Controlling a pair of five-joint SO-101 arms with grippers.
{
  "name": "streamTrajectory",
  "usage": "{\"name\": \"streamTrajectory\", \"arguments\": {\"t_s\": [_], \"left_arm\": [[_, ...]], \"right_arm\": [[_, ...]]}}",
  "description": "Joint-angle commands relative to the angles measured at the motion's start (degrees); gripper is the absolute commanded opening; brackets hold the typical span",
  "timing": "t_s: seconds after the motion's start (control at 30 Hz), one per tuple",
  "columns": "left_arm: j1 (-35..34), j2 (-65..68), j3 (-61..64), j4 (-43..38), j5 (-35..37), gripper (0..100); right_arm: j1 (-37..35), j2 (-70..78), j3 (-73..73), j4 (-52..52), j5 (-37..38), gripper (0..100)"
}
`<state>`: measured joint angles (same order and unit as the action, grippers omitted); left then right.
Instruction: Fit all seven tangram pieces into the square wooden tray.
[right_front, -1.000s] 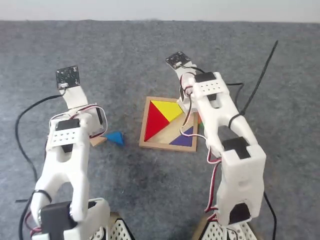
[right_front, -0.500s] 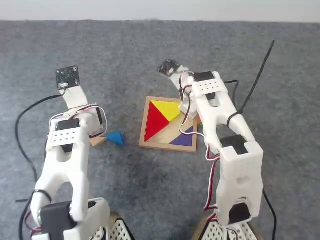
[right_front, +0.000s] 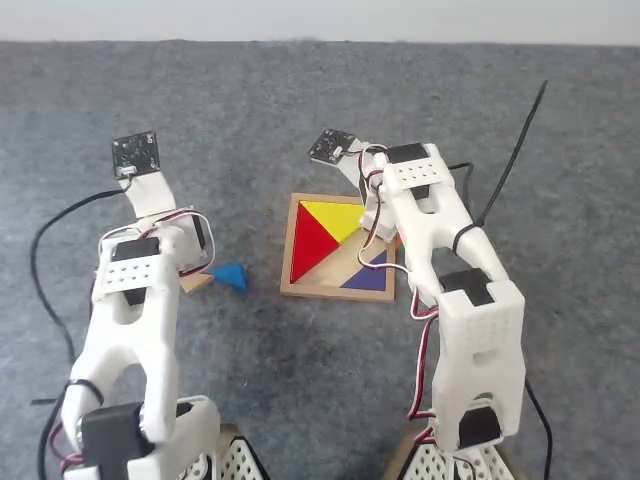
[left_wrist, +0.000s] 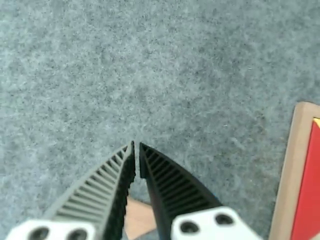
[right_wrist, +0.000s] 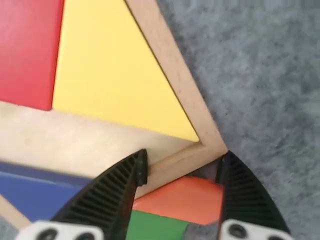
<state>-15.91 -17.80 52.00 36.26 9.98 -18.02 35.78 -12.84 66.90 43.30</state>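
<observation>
- The left gripper (left_wrist: 136, 147) hangs over the grey carpet. Its ribbed fingers are closed to a hairline slit and grip nothing.
- A small tan wooden piece (left_wrist: 136, 220) lies under that gripper, back from the fingertips toward the palm. A light-blue triangular piece (right_front: 232, 276) sits just beside it on the tray side. The left arm looks nearer to both.
- The square wooden tray (right_front: 335, 293) lies between the arms. It holds a red triangle (right_front: 312, 245), a yellow triangle (right_front: 335, 218) and a dark blue piece (right_front: 368, 281), with bare floor between them.
- The right gripper (right_wrist: 183, 165) is spread wide and empty, straddling a tray corner with one fingertip over the tray floor and the other outside.
- An orange piece (right_wrist: 186, 197), touching a green piece (right_wrist: 152, 227), lies outside against the rim, between those fingers but back toward the palm. Its visible edge runs along the rim, and I judge the right arm is about to close on the tray corner.
</observation>
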Motion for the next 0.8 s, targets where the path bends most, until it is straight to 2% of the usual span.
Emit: {"name": "streamTrajectory", "arguments": {"t_s": [0.0, 0.2, 0.43, 0.5, 0.6, 0.77], "left_arm": [[-0.2, -0.4, -0.6, -1.1, -0.4, 1], [-0.2, -0.4, -0.6, -1.1, -0.4, 1], [-0.3, -0.4, -0.6, -1.1, -0.4, 1], [-0.3, -0.4, -0.6, -1.1, -0.4, 1], [-0.3, -0.4, -0.6, -1.1, -0.4, 1], [-2.3, -0.4, -0.9, -1.1, -0.4, 1]], "right_arm": [[-0.3, 2.4, -5.9, 1.0, 0.5, 19.2], [-0.7, 5.4, -11.2, 5.6, 0.5, 1.2], [-3.6, 5.4, -11.4, 10.3, -0.5, 1.2], [-4.9, 5.4, -12.8, 12.8, -5.0, 1.1], [-6.5, 5.4, -15.2, 16.2, -15.6, 0.6], [-9.2, 5.7, -16.3, 17.4, -29.7, 0.6]]}}
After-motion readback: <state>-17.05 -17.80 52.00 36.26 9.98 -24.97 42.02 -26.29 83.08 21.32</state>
